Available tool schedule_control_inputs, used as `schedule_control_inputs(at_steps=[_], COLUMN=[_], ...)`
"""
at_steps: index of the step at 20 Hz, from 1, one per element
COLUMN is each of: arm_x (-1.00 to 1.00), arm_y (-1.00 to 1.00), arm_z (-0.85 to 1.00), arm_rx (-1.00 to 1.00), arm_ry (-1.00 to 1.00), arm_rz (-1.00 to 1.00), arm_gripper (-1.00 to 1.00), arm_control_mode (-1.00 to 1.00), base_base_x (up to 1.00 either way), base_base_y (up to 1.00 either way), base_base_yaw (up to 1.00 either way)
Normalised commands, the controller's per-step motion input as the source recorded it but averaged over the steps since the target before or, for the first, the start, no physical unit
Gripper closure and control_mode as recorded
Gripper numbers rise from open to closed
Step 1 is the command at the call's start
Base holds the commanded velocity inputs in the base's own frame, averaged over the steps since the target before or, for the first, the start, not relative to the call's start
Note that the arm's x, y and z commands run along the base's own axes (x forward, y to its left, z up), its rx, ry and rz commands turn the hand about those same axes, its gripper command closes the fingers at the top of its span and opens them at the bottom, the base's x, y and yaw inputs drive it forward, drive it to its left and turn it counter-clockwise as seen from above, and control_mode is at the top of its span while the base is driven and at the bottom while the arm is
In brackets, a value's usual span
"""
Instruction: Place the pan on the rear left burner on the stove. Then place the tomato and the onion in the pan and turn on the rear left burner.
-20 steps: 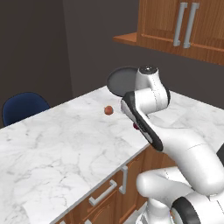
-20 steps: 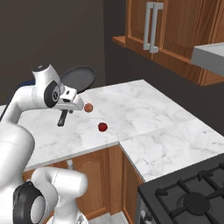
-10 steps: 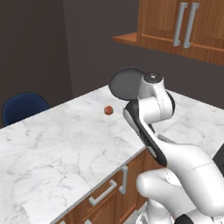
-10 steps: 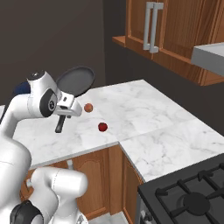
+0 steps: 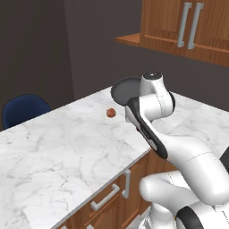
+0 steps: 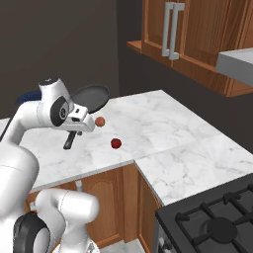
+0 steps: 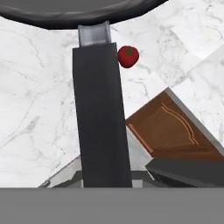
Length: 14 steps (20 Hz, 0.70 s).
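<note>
In the left base view, a dark blue rounded chair back (image 5: 24, 108) sits at the far left edge behind the white marble counter (image 5: 62, 152). Near the centre, a small orange-brown onion (image 5: 110, 113) lies on the marble. Just right of it, the shallow round dark grey pan (image 5: 124, 88) is tilted up off the counter, partly hidden by the white arm. Wooden wall cabinets with silver handles (image 5: 188, 24) fill the upper right.

In the right base view, the two-finger gripper (image 6: 79, 123) is at left centre, pressed together on the pan's short dark handle (image 6: 69, 140), which hangs down below it toward the counter. The pan (image 6: 93, 96) rises up and to the right of the gripper, clear of the marble (image 6: 163, 123). The onion (image 6: 100, 121) shows just right of the gripper, and the small glossy dark red tomato (image 6: 116, 143) lies lower right of that, near the counter's front edge. The wide black gas stove (image 6: 212, 222) with its iron grates occupies the lower right corner, well apart from the pan.

In the hand view, the handle (image 7: 99, 118) runs up the middle to the pan's rim (image 7: 78, 15) along the top edge. The tomato (image 7: 128, 56) sits just right of the handle on the marble (image 7: 35, 105), and a brown wooden cabinet door (image 7: 170, 131) shows at lower right.
</note>
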Motion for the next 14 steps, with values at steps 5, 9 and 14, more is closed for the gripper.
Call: schedule_control_inputs(at_steps=[5, 9, 14], arm_x=[0.01, 0.0, 0.0], arm_y=[-0.02, 0.0, 0.0], arm_z=[0.0, 0.0, 0.0], arm_rx=[0.0, 0.0, 0.0], arm_ry=[0.04, 0.0, 0.0], arm_rz=[0.0, 0.0, 0.0], arm_gripper=[1.0, 1.0, 1.0], arm_control_mode=[1.0, 1.0, 1.0], base_base_x=[0.0, -0.11, -0.37], base_base_y=[-0.09, -0.27, -0.28], base_base_yaw=[0.0, 0.0, 0.0])
